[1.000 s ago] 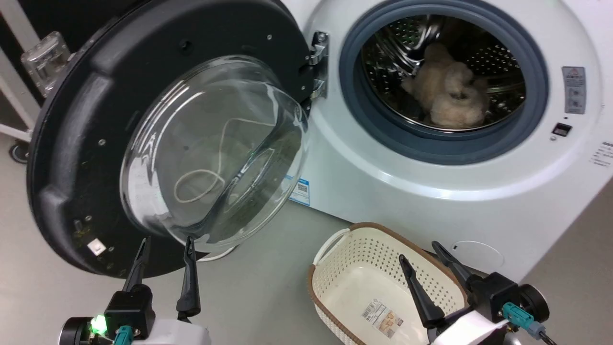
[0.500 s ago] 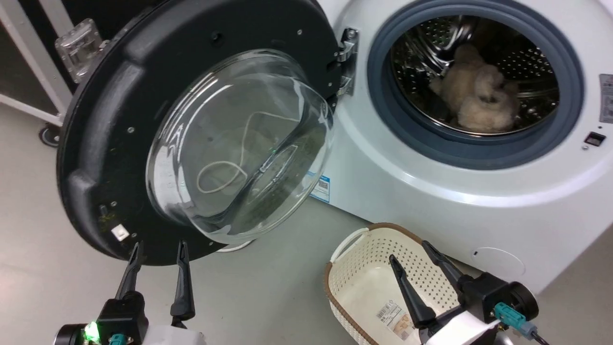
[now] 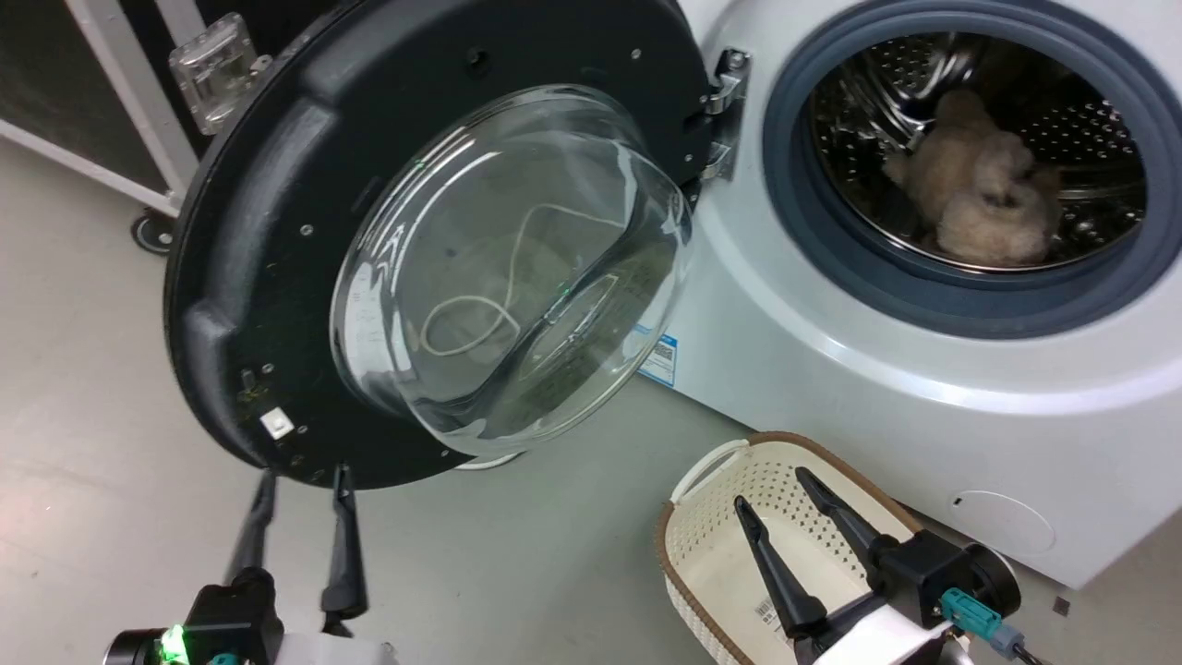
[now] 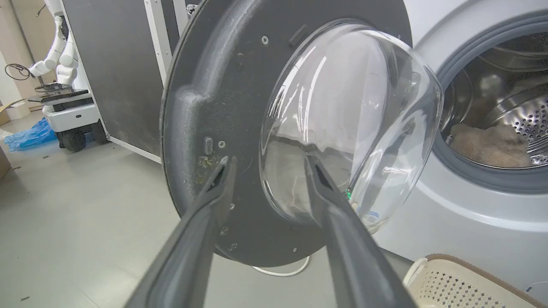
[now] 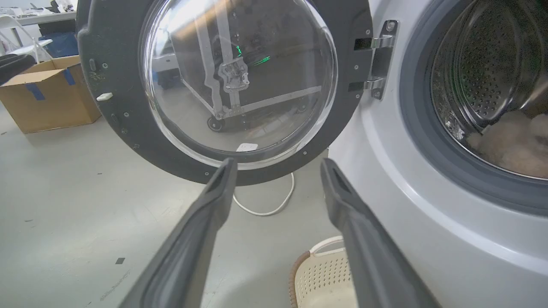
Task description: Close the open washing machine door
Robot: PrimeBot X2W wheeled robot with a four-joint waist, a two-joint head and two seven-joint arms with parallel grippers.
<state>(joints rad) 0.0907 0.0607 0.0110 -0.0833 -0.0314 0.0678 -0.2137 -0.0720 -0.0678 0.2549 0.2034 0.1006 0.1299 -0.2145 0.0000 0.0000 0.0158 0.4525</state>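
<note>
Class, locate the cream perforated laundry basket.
Head view, lower right: the cream perforated laundry basket stands on the grey floor before the white washing machine.

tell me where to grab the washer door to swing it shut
Likely the black rim of the door at its free edge, opposite the hinge: thin enough for the fingers, best leverage. Come from the left with the open left gripper, nearest it. Skip the bulging glass bowl.

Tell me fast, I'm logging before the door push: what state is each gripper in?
Left gripper: open, holding nothing, near the washing machine door.
Right gripper: open, holding nothing.
</note>
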